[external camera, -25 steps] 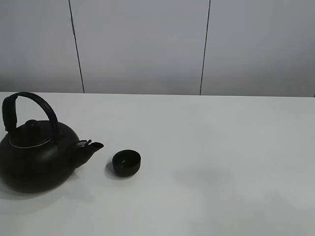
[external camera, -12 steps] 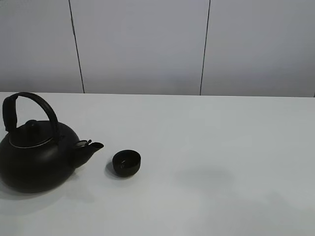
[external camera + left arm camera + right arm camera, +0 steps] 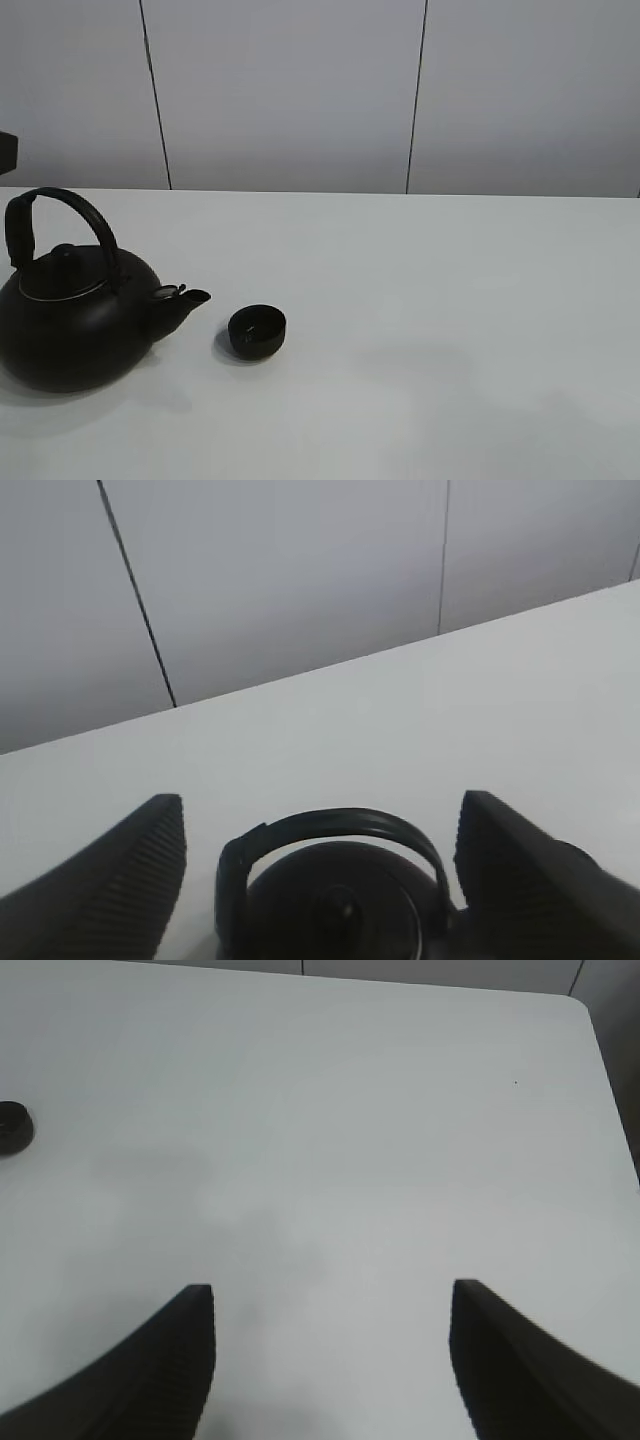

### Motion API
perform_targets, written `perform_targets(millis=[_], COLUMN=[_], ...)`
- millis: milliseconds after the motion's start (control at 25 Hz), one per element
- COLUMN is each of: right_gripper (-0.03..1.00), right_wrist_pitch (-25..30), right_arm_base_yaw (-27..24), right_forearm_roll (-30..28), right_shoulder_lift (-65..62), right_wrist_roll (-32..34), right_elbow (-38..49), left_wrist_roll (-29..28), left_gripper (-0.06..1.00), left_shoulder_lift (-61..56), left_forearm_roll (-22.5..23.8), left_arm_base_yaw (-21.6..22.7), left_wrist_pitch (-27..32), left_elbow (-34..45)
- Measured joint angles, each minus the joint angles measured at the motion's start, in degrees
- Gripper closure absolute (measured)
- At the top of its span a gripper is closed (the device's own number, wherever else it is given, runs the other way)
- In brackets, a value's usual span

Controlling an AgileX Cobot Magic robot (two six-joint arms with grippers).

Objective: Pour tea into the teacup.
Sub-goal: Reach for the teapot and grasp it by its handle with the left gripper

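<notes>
High camera facing wall (image 3: 290, 90) across table (image 3: 450, 300), left wrist close above teapot (image 3: 335, 905), right wrist sharing its teacup (image 3: 12, 1127)

**Four black fingers are all I get of the robot**

From my seat, the left gripper (image 3: 320, 798) shows me only its two fingers (image 3: 125, 885). They are matte black wedges, broad at the base and narrowing to blunt, rounded tips, and fine, close ridges run across their surfaces. One outer edge catches a faint sheen. The right gripper (image 3: 330, 1286) looks the same on my screen: its fingers (image 3: 150, 1370) are black, curved like fins and carry the same tight ribbing.
</notes>
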Motion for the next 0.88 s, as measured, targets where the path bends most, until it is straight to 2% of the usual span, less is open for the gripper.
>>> perform_targets(millis=[160, 400, 640, 880], right_gripper=[0.50, 0.50, 0.50, 0.50], right_wrist_pitch=[0.0, 0.0, 0.0, 0.1], right_arm_base_yaw=[0.0, 0.0, 0.0, 0.0], right_forearm_roll=[0.0, 0.0, 0.0, 0.0], right_shoulder_lift=[0.0, 0.0, 0.0, 0.0], right_wrist_roll=[0.0, 0.0, 0.0, 0.0], right_elbow=[0.0, 0.0, 0.0, 0.0], left_wrist_roll=[-2.1, -1.9, 2.1, 4.8], left_gripper=[0.40, 0.44, 0.46, 0.46], left_shoulder_lift=[7.5, 18.1, 27.1, 33.2], left_forearm_roll=[4.9, 8.6, 9.1, 9.0], left_arm_base_yaw=[5.4, 11.3, 13.8, 15.7], left_wrist_pitch=[-6.7, -16.3, -23.4, -27.0], left_elbow=[0.0, -0.1, -0.2, -2.2])
